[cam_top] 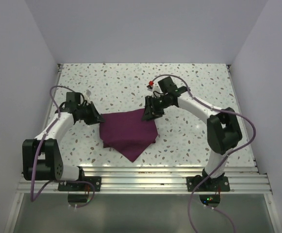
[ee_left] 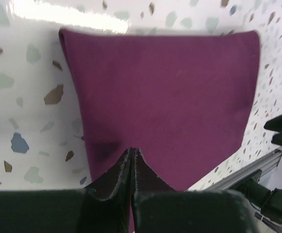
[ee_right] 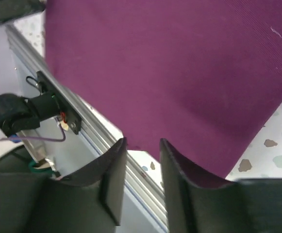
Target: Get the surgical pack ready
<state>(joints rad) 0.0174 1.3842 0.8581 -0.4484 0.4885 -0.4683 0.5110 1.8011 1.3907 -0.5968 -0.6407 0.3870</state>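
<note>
Surgical pack [cam_top: 129, 133] lay mid-frame on the speckled table [cam_top: 189, 92], folded to a point toward the bottom edge. Left gripper [ee_left: 131, 151] was shut, empty, above its left corner; right gripper [ee_right: 142, 141] stood half open, empty, by the upper-right corner. Judged: right should grip before any lift.

The left arm [cam_top: 58, 127] reaches forward and inward from its base, and the left gripper [ee_left: 132, 151] is held low, its jaws pressed together with no gap between them. The right arm [cam_top: 199, 104] bends at the elbow and points inward toward the left one. The right gripper [ee_right: 143, 145] tilts down, its fingers [ee_right: 112, 170] standing apart.
</note>
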